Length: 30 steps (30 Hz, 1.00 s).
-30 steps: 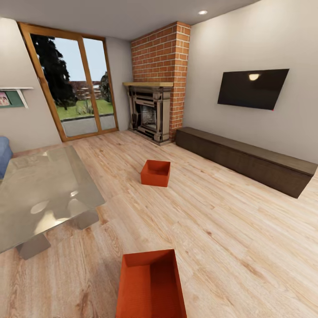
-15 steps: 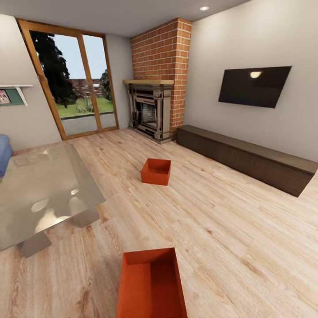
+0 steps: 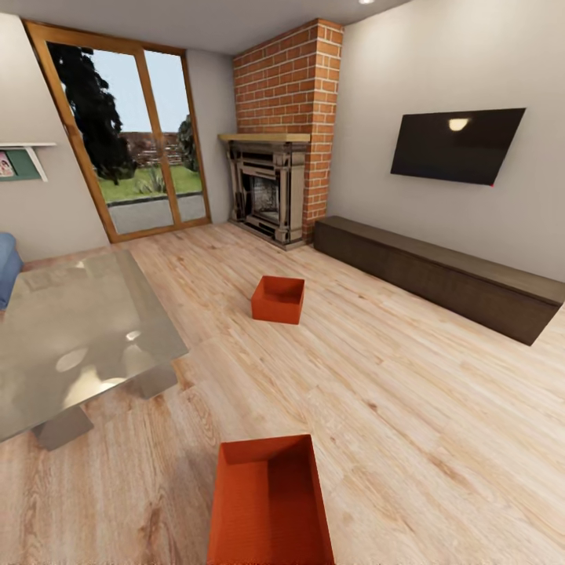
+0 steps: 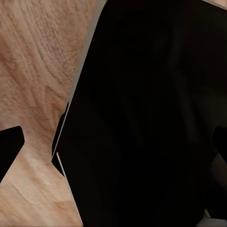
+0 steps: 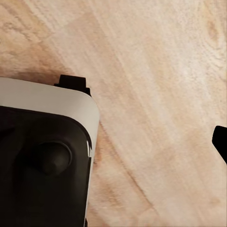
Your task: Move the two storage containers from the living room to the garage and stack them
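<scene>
The robot was in the living room, on the light wood floor [image 3: 408, 408]. One orange-red box [image 3: 271, 502] sat on the floor right in front of the robot, at the bottom edge of the head view, and its near end was cut off by the picture's edge. The other orange-red box [image 3: 278, 299] sat farther off in the middle of the floor, well apart from the first.

Bare floor lay all around the far box. A glass table [image 3: 71, 345] stood to the left, its corner near the close box. A long low dark cabinet [image 3: 439, 275] ran along the right wall, under a black screen [image 3: 457, 146]. The brick fireplace [image 3: 286, 133] filled the far corner, beside the glass doors [image 3: 125, 133].

The wrist views showed wood floor and dark robot parts. I could not tell if the jaws were apart or together.
</scene>
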Motion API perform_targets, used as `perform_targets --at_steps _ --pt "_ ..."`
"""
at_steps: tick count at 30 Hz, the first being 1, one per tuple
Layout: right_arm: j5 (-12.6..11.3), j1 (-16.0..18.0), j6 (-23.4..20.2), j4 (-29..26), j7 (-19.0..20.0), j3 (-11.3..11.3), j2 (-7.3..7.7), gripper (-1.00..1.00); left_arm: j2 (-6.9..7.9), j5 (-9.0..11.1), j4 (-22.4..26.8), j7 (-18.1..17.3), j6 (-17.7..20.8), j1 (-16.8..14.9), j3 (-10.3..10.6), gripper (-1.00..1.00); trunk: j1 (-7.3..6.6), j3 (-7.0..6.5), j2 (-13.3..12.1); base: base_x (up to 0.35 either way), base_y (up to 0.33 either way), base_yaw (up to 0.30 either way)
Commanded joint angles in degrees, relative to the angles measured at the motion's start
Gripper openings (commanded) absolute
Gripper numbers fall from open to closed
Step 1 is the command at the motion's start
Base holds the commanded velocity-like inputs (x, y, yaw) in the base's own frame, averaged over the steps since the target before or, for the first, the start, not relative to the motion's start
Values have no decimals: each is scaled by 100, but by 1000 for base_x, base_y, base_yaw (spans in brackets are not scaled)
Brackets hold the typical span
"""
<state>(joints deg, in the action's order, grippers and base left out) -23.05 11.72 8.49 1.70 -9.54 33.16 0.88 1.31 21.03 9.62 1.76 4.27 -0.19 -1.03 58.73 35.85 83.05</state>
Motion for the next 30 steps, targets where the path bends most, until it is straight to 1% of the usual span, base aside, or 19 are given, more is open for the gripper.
perform_targets --at_steps 1,12,22,30 --pt "-51 6 31 16 2 49 -1 100 0 15 17 17 38 1 -10 100 0 14 3 0 0 0" --pt "-47 6 30 15 -5 51 -5 100 0 15 16 17 38 1 -9 100 0 107 3 0 0 2" --pt "-42 6 30 16 12 51 -9 100 0 15 17 17 38 1 -9 100 0 152 3 0 0 129" --pt "-42 6 30 15 13 51 -12 100 0 15 17 17 38 1 -11 100 0 198 3 0 0 26"
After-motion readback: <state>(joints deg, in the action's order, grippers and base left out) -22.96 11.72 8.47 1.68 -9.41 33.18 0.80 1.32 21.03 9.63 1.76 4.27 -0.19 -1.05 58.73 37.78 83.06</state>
